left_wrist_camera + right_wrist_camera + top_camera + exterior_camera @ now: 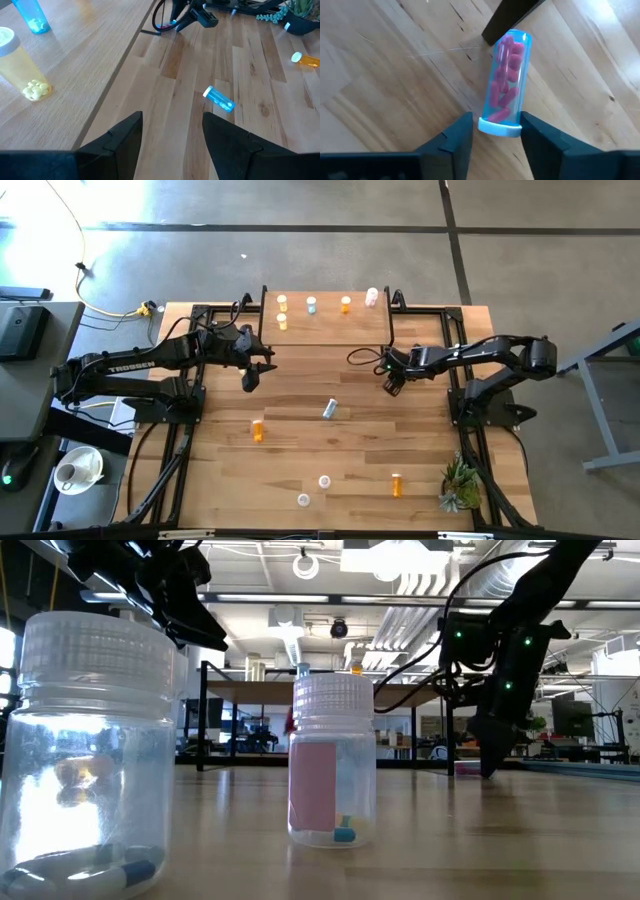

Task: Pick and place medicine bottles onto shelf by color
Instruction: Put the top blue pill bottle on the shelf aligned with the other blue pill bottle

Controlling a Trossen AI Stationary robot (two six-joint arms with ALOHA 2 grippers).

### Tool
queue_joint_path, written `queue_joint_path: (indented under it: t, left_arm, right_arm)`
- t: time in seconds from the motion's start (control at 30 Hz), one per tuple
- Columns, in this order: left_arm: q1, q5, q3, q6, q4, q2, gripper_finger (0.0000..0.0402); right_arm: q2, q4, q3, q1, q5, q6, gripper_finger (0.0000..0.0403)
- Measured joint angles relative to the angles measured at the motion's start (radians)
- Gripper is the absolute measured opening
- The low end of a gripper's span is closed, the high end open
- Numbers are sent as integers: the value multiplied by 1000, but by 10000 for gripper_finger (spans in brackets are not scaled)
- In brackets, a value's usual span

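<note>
A bottle of pink pills (506, 82) lies on its side on the table, near the shelf's near right corner. My right gripper (496, 131) points steeply down with its fingers on either side of the bottle's cap end (500, 128). The same gripper (392, 385) hides the bottle in the high view. The shelf (330, 328) stands at the far middle with several upright bottles: yellow (282, 322), blue (311, 304), orange (345, 304) and pink (372, 297). My left gripper (250, 380) hangs open above the table, by the shelf's near left corner. My right gripper straddles the pink bottle's cap end (512, 131) from above, fingers across the bottle. One finger (535, 131) lies against the cap's side. A sliver of table shows between the other finger (462, 131) and the cap. The bottle lies flat on the table.
Loose on the table are a lying blue bottle (329, 409), two lying orange ones (258, 430) (397, 484) and two upright clear ones (325, 480) (304, 499). A black bar (510, 20) lies just beyond the pink bottle's base. A small plant (460, 485) stands at the near right.
</note>
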Motion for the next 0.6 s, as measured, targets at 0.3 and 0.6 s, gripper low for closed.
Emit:
queue_joint_path:
  t: [0.3,0.6]
  left_arm:
    - [0,0,0,0,0,0,197]
    - [0,0,0,0,0,0,197]
  right_arm:
    - [-1,-9,1,2,-31,25,95]
    - [-1,-73,15,10,-58,112,96]
